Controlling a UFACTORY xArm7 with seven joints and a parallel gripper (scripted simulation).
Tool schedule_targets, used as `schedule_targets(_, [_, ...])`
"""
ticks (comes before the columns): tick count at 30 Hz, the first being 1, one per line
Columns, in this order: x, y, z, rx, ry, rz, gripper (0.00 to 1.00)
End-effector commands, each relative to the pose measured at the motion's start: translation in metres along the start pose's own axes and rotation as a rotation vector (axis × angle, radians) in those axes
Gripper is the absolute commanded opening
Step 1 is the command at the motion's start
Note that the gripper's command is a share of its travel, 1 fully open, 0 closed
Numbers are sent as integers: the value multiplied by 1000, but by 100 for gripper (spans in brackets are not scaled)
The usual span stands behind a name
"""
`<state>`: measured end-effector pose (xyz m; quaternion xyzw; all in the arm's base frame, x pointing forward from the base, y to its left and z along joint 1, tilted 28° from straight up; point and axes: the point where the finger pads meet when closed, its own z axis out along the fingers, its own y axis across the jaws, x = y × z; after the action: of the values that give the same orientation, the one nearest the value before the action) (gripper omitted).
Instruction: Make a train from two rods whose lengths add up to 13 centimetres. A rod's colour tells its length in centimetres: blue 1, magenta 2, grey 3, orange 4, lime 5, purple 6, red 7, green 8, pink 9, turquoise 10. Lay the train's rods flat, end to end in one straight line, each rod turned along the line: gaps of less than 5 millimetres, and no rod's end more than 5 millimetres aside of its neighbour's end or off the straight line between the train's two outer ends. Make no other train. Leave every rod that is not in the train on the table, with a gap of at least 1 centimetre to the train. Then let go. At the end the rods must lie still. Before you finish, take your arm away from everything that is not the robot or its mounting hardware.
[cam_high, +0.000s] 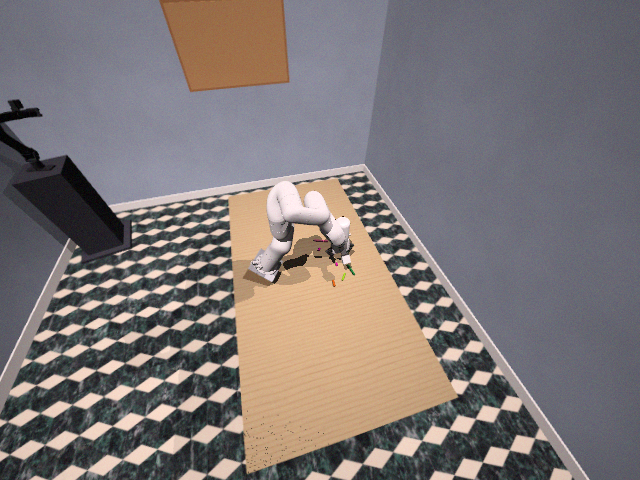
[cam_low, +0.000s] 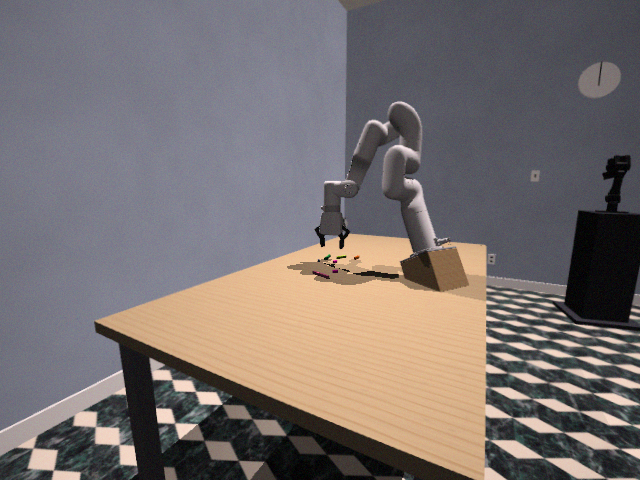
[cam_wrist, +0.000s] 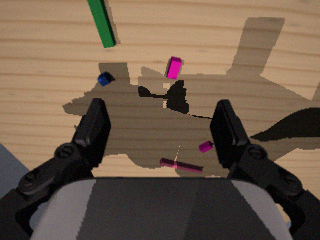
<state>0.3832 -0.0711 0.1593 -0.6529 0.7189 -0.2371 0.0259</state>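
My gripper (cam_wrist: 160, 112) (cam_low: 331, 240) (cam_high: 345, 256) is open and empty. It hangs a little above the table (cam_high: 310, 361) (cam_low: 310, 335) over a small cluster of rods. In the wrist view a green rod (cam_wrist: 102, 22) lies at the top, a blue cube (cam_wrist: 105, 78) below it, and a short magenta rod (cam_wrist: 174, 67) to its right. A second short magenta rod (cam_wrist: 206, 146) and a long dark pink rod (cam_wrist: 181, 165) lie in shadow near the right finger. The top and exterior views also show the green rod (cam_high: 351, 269) (cam_low: 327, 256), a lime rod (cam_high: 343, 276) (cam_low: 341, 256) and an orange rod (cam_high: 333, 283) (cam_low: 356, 256).
The arm's base sits on a wooden block (cam_low: 436, 268) (cam_high: 263, 271) on the table, beside the rods. A black pedestal with a small robot arm stands on the floor away from the table.
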Motion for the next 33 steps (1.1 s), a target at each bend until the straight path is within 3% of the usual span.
schedule_targets(1, [-35, 2, 2, -7, 3, -168, 100])
schedule_targets(4, [-61, 6, 2, -11, 5, -294, 100])
schedule_targets(6, [-61, 6, 2, -11, 5, -294, 100])
schedule_targets(7, [-84, 10, 3, -12, 6, -408, 100])
schedule_targets(16, [-151, 30, -1, 3, 4, -739, 100])
schedule_targets(33, [-153, 31, -2, 4, 4, -748, 100])
